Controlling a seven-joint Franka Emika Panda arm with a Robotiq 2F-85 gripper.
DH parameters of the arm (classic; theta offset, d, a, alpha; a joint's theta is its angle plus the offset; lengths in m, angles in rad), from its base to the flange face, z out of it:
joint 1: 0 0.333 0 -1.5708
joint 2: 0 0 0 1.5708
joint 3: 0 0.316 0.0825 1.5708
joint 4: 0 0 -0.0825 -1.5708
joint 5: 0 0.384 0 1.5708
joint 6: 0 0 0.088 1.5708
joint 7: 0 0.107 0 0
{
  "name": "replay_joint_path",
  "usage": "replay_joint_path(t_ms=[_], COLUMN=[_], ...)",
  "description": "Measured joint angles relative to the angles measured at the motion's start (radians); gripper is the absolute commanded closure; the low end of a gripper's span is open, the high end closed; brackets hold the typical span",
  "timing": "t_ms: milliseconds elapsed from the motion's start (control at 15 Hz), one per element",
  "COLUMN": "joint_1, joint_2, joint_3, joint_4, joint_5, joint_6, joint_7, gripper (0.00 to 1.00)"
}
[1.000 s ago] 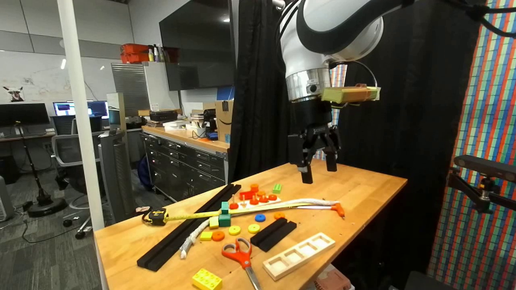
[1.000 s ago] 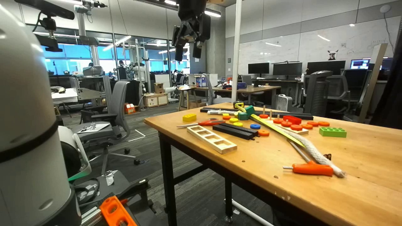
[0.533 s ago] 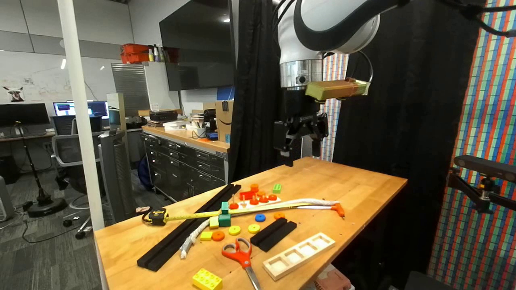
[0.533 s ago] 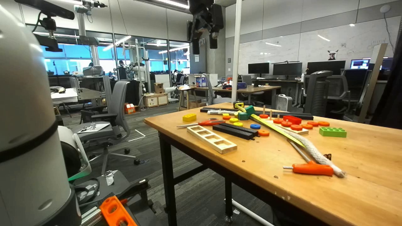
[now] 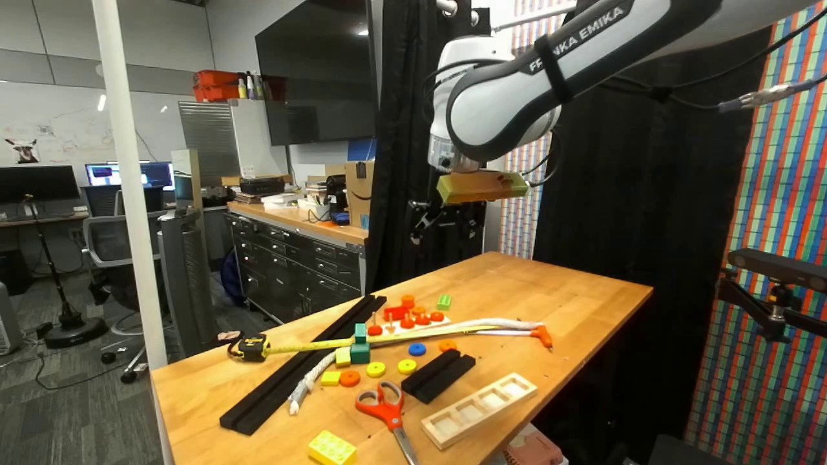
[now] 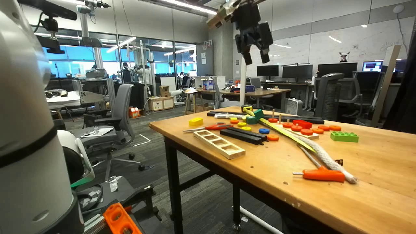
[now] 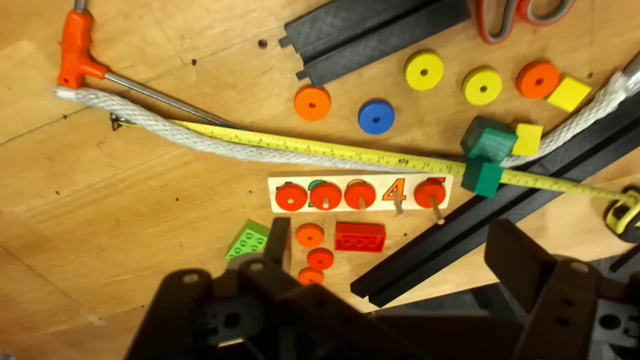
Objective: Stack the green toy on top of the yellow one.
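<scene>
Yellow block (image 6: 196,122) and green block (image 6: 344,136) well apart on counter (image 6: 276,159)

Left to right in an exterior view: yellow block near the scissors (image 6: 217,126); wooden tray (image 6: 211,145) alongside; claw (image 6: 256,58) overhead, fingers spread wide; green block studs up, near an orange disc (image 6: 335,128). In the wrist view the claw partly hides this block; its full outline cannot be told.

The site is identified as a robotics lab with office furnishings. A robot arm (image 5: 497,106), lettered "EMIKA", is extended over a wooden-topped workbench (image 6: 383,172); a camera (image 5: 778,268) is held on a jointed bracket (image 5: 749,307). Drawer cabinets (image 5: 291,252) are set below a large wall-mounted screen (image 5: 316,77). Farther back, computer monitors (image 5: 39,192) are placed near an office chair (image 5: 110,239), and a whiteboard (image 5: 74,116) is mounted behind them.
</scene>
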Motion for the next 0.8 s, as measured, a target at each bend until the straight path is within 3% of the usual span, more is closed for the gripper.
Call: replay_joint_path(t_ms=[400,800], joint_1=[-0.039,-0.038], joint_2=[0.213,0.43], joint_3=[-0.092,-0.191], joint_4=[0.052,0.193], joint_5=[-0.017,0.012], joint_6=[0.23,0.306], joint_7=[0.103,0.159], gripper=[0.0,0.0])
